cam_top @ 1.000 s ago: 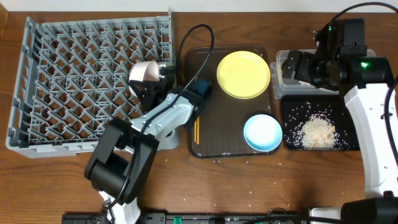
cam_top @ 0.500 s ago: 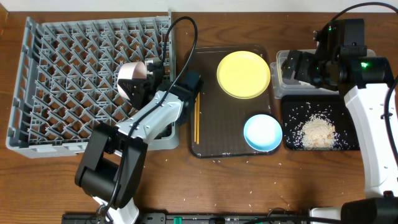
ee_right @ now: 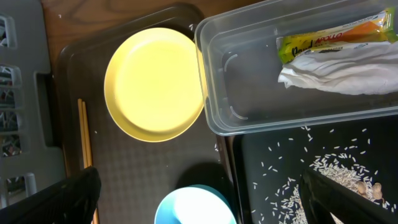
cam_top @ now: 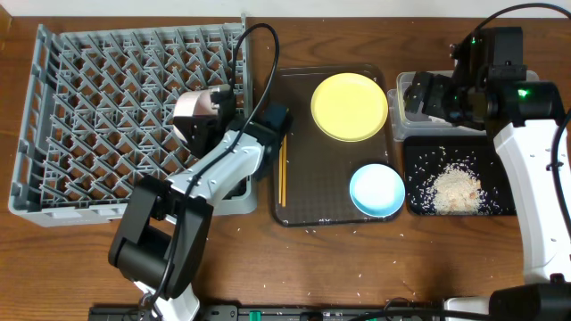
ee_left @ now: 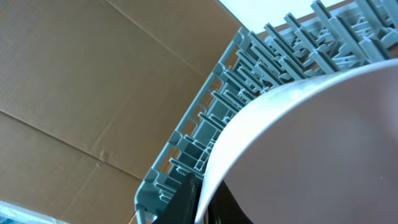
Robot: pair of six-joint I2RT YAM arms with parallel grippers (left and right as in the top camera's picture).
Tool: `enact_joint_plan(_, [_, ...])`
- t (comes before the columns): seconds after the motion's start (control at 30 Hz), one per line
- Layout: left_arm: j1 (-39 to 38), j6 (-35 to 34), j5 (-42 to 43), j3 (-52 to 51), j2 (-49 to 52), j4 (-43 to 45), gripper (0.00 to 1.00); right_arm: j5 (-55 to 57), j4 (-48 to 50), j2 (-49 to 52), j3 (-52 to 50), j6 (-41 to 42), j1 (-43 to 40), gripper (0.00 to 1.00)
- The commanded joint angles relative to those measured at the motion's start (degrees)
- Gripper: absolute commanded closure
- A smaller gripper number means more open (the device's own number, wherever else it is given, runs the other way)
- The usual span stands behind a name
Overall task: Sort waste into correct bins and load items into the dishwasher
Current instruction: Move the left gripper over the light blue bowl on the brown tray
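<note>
Step in hand, my read: loading the white bowl (cam_top: 193,114) into the dish rack (cam_top: 53,205). Along the near edge of the surface, the black tray (cam_top: 412,210) toward the near right corner carries the rice scraps (cam_top: 453,187). Left of it, the light blue bowl (cam_top: 376,190) and chopsticks (cam_top: 282,176) lie on the brown serving tray (cam_top: 312,201), not yet loaded. Mid-depth, the left claw (cam_top: 217,114) clamps the white bowl, tipped, over the rack's right edge. Can't tell if it touches the pegs. Further back, the yellow plate (cam_top: 349,107) sits on the brown tray. The right claw (cam_top: 417,96) is spread wide and empty, hovering over the clear tub (cam_top: 399,125). Next move likely calls for lowering the bowl between peg rows, then letting go. In the overhead view the right arm hides the tub's contents. The right wrist view shows the wrapper (ee_right: 336,34) and napkin (ee_right: 342,65) inside. The left wrist view gives only the bowl's rim and the pegs beyond.
</note>
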Motion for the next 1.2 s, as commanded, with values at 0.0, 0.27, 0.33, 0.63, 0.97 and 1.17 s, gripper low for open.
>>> enact_joint_plan(0.0, [-1.86,-0.55,2.12,-0.24,0.92,-0.2,0.93,0.35,-0.07,0.37,-0.42,-0.31,-0.07,0.01])
enact_joint_plan(0.27, [-3.26,0.44,2.6,-0.24,0.9,-1.22,0.91,0.35,-0.07,0.37,-0.42,-0.31,-0.04,0.01])
enact_joint_plan(0.33, [-3.96,3.85,2.6,-0.22,0.7,-3.3,0.72,0.37,-0.07,0.37,-0.42,-0.31,-0.07,0.01])
enact_joint_plan(0.63, [-7.58,4.0,22.67,0.24,-3.23,-3.91,0.52,0.35,-0.07,0.37,-0.42,-0.31,-0.04,0.01])
enact_joint_plan(0.97, [-7.63,5.51,43.25,4.2,-14.95,-2.19,0.28,0.35,-0.07,0.37,-0.42,-0.31,-0.07,0.01])
enact_joint_plan(1.17, [-7.63,5.33,62.49,4.2,-21.33,2.86,0.25,0.35,-0.07,0.37,-0.42,-0.31,-0.04,0.01])
